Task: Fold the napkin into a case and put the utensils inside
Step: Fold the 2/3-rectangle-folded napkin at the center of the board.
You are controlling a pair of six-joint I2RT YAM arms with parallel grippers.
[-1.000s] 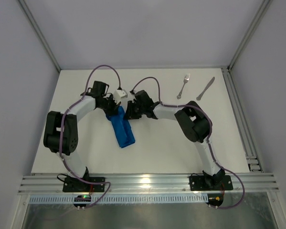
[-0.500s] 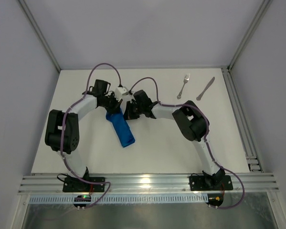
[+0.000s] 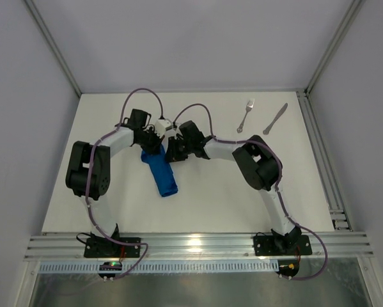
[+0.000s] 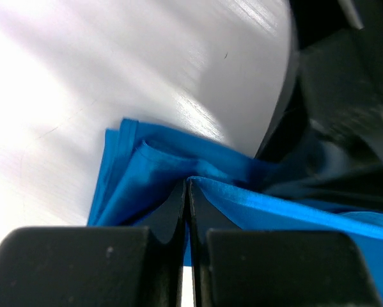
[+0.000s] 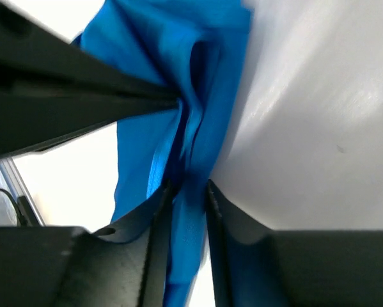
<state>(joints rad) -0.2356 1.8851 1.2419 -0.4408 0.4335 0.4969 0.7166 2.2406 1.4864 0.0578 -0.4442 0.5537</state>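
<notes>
The bright blue napkin (image 3: 161,171) lies as a narrow folded strip, the case, in the middle of the table, its far end lifted between both grippers. My left gripper (image 3: 154,144) is shut, pinching a fold of the cloth (image 4: 146,173) at its tips (image 4: 187,184). My right gripper (image 3: 170,151) meets it from the right. Its jaws (image 5: 188,187) stand a little apart, with a band of the napkin (image 5: 172,51) running between them. The fork (image 3: 245,116) and knife (image 3: 275,119) lie side by side at the far right, untouched.
The left gripper's dark fingers (image 5: 63,96) reach into the right wrist view from the left, onto the cloth. The right gripper's body (image 4: 332,128) fills the right side of the left wrist view. Metal frame rails (image 3: 319,153) border the table on the right.
The left arm has swung inward to the right. The napkin's far end has been drawn slightly farther away, and the strip looks a bit shorter and more bunched.
</notes>
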